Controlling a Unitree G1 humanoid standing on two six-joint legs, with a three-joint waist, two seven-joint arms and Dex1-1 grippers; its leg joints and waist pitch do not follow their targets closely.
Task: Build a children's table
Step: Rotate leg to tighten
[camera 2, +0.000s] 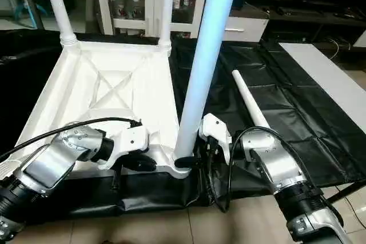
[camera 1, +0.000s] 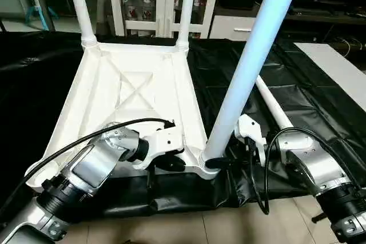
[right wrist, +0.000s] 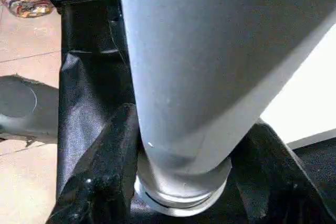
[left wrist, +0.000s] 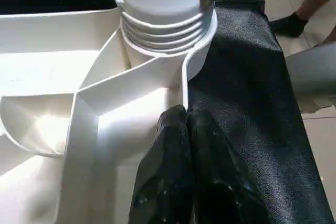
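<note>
A: Nearest to us are the two silver forearms, and just beyond them the near edge of the black-draped surface (camera 1: 320,112). What is each end effector doing?

B: The left end effector (camera 1: 171,163) is clenched, its black fingers (left wrist: 184,182) pressed together with the rim of the upturned tabletop (camera 1: 137,92) between them, just beside the near right corner socket (left wrist: 173,40). The right end effector (camera 2: 191,161) has a finger on either side of the foot of the third leg (camera 1: 251,61), right at the socket. Whether the fingers actually press the tube I cannot tell; they look close around it.

A: And the leg's direction?

B: Its long axis runs nearly upright out of that socket, leaning a little to the right and far. It stands directly between the right end effector's fingers, so the right arm is the nearer one; the left sits just to the leg's left, on the tabletop.

A: Is the leg seated?

B: Threaded rings at its base still show above the socket's rim, so I judge it is not fully home. The next move probably turns on gripping and twisting about that upright axis.

A: The rest of the table?

B: All white plastic, lying underside up on the left half of the surface, X-shaped ribs showing. Two legs (camera 1: 80,4) stand in the far corners. A fourth leg (camera 2: 249,98) lies loose on the black cover to the right, pointing far-left.
</note>
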